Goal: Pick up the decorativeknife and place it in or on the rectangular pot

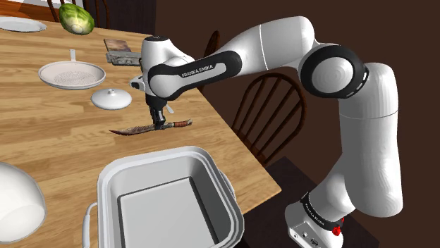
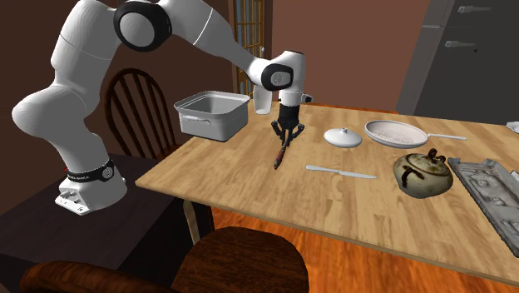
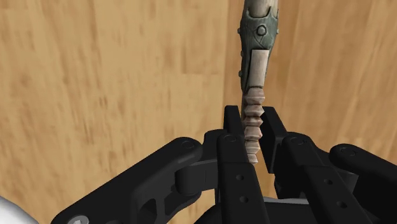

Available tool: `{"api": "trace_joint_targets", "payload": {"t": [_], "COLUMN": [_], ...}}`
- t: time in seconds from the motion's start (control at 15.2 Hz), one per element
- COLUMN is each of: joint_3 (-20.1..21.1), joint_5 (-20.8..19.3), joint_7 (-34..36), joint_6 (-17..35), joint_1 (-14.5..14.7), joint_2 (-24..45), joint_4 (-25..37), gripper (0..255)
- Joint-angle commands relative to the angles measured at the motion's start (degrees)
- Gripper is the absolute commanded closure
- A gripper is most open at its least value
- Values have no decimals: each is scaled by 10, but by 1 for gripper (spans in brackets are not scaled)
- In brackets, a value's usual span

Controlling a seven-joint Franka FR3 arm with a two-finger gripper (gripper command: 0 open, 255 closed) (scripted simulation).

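The black gripper (image 3: 252,116) is pinching the decorative knife (image 3: 257,70) by its ribbed part. The knife is still on the wooden table (image 1: 42,141), near the grey rectangular pot (image 1: 148,159) but outside it.

The shoulder camera is looking down from beside the stand (image 1: 282,184) across the wooden table (image 1: 42,134). The second exterior camera is standing lower and farther off, facing the arm (image 2: 83,83) across that table; both are taking in the rectangular pot (image 2: 212,115). The wrist camera is peering along the gripper (image 3: 253,118), close above the tabletop.
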Motion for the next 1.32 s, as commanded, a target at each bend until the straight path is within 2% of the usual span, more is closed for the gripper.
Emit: {"api": "trace_joint_targets", "payload": {"t": [0.0,0.33,1.25], "joint_3": [0,0,7], "joint_5": [0,0,11], "joint_7": [0,0,-8], "joint_6": [0,0,-80], "joint_1": [0,0,-3], "joint_2": [0,0,-50], "joint_4": [0,0,31], "gripper": [255,255,255]}}
